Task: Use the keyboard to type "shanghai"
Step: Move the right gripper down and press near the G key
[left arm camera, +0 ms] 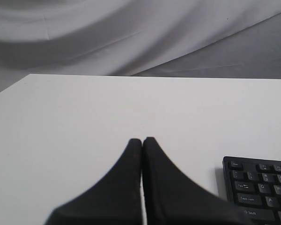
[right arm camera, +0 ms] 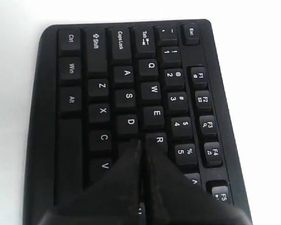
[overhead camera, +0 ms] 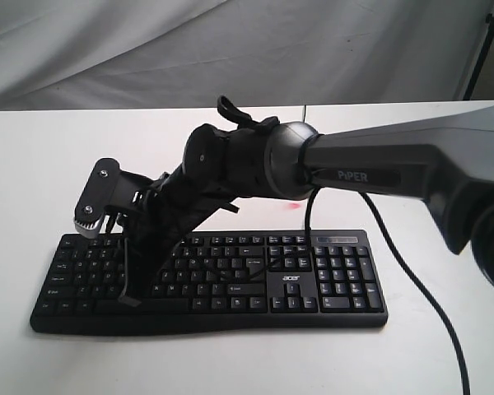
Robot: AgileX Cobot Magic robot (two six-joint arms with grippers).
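The black keyboard (overhead camera: pixel 329 284) with its white acer logo lies across the front of the white table (overhead camera: pixel 33 164). My right arm reaches over it to its left half. The right gripper (overhead camera: pixel 130 299) points down at the letter keys, shut with nothing held. In the right wrist view its joined tips (right arm camera: pixel 141 141) sit just past the D key (right arm camera: pixel 130 122) and beside the R key (right arm camera: pixel 159 139), covering the key below D. Whether they touch a key I cannot tell. The left gripper (left arm camera: pixel 142 139) is shut and empty over bare table, left of the keyboard's Esc corner (left arm camera: pixel 260 185).
A black cable (overhead camera: pixel 424 288) trails over the table to the right of the keyboard, towards the front edge. A small red spot (overhead camera: pixel 295 205) shows behind the keyboard. Grey cloth (overhead camera: pixel 107 49) hangs behind the table's far edge.
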